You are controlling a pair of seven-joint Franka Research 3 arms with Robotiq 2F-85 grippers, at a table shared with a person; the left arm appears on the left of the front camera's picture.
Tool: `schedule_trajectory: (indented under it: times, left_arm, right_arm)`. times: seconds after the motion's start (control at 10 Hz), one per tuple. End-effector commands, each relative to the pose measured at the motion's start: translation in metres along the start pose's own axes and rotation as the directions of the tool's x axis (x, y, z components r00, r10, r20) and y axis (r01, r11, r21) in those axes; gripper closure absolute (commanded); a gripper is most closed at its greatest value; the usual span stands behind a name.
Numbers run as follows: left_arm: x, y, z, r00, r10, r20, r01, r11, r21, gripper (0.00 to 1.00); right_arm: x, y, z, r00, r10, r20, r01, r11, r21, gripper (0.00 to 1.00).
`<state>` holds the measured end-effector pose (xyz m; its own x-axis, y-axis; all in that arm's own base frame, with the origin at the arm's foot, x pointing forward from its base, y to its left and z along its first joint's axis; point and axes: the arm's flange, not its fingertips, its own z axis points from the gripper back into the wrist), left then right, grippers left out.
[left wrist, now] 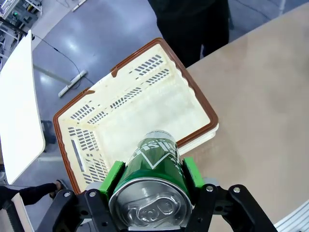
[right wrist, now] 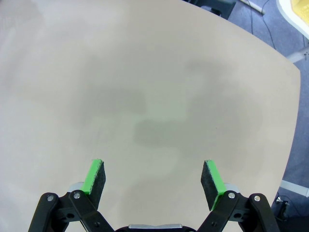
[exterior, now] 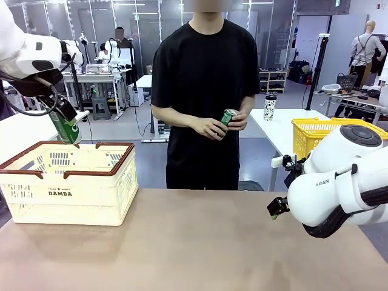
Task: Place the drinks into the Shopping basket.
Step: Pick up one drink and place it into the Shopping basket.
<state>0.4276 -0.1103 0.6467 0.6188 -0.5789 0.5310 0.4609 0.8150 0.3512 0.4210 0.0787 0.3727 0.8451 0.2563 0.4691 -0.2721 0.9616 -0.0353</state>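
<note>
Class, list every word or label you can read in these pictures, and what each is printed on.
"DAMDA": side of the Shopping basket.
Small line above it: too small to read.
"RAN": white shell of the right arm; any further letters can't be seen.
White print on the green can in the left gripper: unreadable.
Person's can: too small to read.

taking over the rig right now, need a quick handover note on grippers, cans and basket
Left gripper: shut on a green can, tilted, above the basket's rim, not released.
Right gripper: open, empty, over bare table.
Person's hands hold a second green can at the far side.
Done: one can picked up; the basket floor that shows holds none.
Left: release this can into the basket, then get the second one in.
</note>
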Motion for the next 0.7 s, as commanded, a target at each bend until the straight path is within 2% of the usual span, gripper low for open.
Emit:
schedule_trajectory:
  times: [0.0,0.2,0.3,0.5,0.6]
  left_arm:
    - [-0.004,0.025,-0.019,0.998,0.046,-0.038,-0.047,0.999,-0.019,0.4]
    - [-0.017,0.065,-0.052,0.988,0.111,-0.105,-0.119,0.99,-0.079,0.4]
    - [-0.022,0.083,-0.064,0.984,0.14,-0.108,-0.145,0.989,-0.033,0.4]
    - [-0.037,0.119,-0.098,0.968,0.191,-0.16,-0.208,0.974,-0.095,0.4]
    - [-0.042,0.133,-0.115,0.963,0.218,-0.159,-0.232,0.969,-0.08,0.4]
  right_arm:
    - [0.0,-0.001,0.0,1.0,0.004,0.001,-0.004,1.0,0.002,0.0]
    - [0.0,-0.001,0.0,1.0,0.004,0.001,-0.004,1.0,0.002,0.0]
    - [0.0,-0.001,0.0,1.0,0.004,0.001,-0.004,1.0,0.002,0.0]
    - [0.0,-0.001,0.0,1.0,0.004,0.001,-0.004,1.0,0.002,0.0]
    - [0.0,-0.001,0.0,1.0,0.004,0.001,-0.004,1.0,0.002,0.0]
